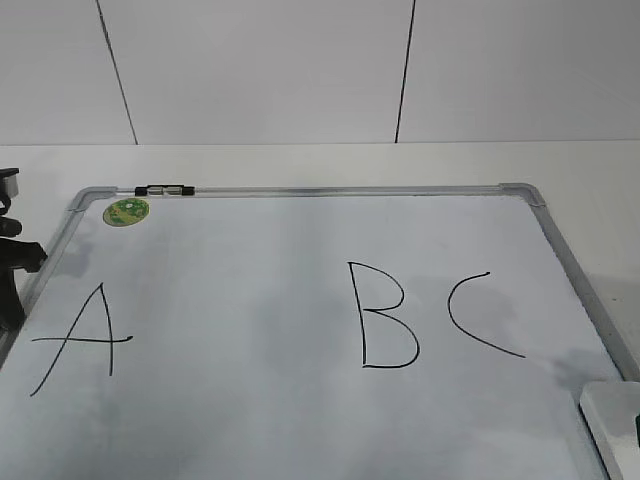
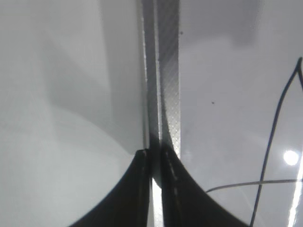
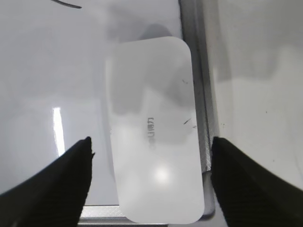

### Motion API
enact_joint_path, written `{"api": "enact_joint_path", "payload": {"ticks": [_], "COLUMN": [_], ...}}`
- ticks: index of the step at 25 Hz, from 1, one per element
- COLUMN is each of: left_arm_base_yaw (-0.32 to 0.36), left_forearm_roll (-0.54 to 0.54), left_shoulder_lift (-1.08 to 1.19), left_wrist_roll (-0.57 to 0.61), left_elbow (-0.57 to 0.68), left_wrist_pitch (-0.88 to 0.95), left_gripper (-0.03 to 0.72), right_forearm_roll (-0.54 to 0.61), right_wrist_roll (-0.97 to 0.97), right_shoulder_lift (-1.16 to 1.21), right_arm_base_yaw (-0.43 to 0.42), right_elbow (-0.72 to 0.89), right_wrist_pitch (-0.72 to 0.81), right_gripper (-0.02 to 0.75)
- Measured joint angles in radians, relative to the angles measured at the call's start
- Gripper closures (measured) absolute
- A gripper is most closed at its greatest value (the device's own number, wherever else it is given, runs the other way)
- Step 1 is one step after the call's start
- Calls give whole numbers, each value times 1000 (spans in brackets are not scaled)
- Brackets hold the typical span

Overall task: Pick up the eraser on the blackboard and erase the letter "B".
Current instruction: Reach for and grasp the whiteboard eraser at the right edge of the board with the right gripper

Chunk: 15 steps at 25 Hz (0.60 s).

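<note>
Exterior: blackboard [image 1: 300, 300] lies flat on the white counter [image 1: 590, 170]; letter "B" [image 1: 385, 315] at its middle, eraser [image 1: 615, 425] at its near right corner. Left wrist: left end effector [image 2: 156, 161] pressed together over the blackboard's frame. Right wrist: right end effector [image 3: 149, 163] spread apart, hanging over the eraser, fingers either side, not touching.

We see our left gripper [image 2: 155, 158] with its jaws closed together over the blackboard [image 2: 222, 71] frame; strokes of the letter "A" [image 2: 274, 137] show right.
</note>
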Motion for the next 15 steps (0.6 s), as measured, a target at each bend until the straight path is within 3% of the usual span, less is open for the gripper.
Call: {"api": "enact_joint_path", "payload": {"ticks": [5,15], "left_arm_base_yaw": [0,0], "left_forearm_roll": [-2,-2], "left_shoulder_lift": [0,0], "left_wrist_roll": [0,0], "left_elbow": [0,0], "left_wrist_pitch": [0,0], "left_gripper": [663,663], "right_forearm_roll": [0,28], "right_wrist_roll": [-7,-79], "right_shoulder_lift": [60,234], "right_arm_base_yaw": [0,0], "right_elbow": [0,-81], "right_wrist_pitch": [2,-2], "right_gripper": [73,71]}}
